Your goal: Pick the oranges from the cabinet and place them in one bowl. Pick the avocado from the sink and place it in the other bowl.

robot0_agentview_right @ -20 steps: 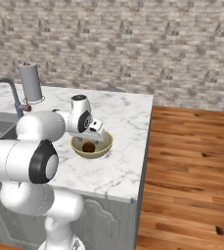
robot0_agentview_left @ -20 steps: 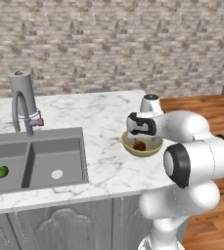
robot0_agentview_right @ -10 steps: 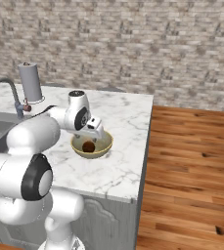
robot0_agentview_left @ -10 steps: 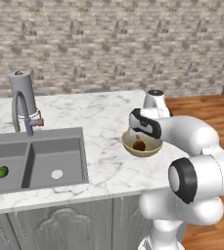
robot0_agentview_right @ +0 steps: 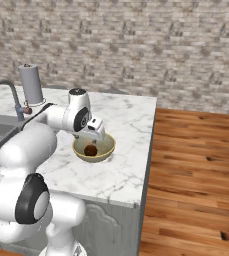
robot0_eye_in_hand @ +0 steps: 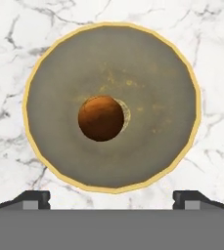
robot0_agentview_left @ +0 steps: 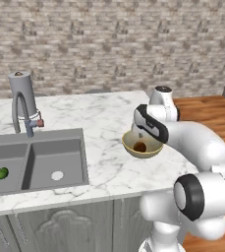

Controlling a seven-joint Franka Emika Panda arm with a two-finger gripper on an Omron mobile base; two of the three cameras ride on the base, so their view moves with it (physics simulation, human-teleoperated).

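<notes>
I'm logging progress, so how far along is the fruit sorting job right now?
Done: one orange lies in the pale yellow bowl on the counter. In hand: nothing; the end effector hangs open above that bowl. Left: the avocado is still in the sink, and only one orange is in the bowl.

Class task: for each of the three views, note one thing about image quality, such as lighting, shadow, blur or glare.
Left base view: flat, even rendered light, only a faint shadow under the pale bowl. Right base view: sharp throughout, no glare on the marble counter. Hand view: the orange shows a soft highlight, its edges crisp, no motion blur, the bowl interior mottled.
</notes>
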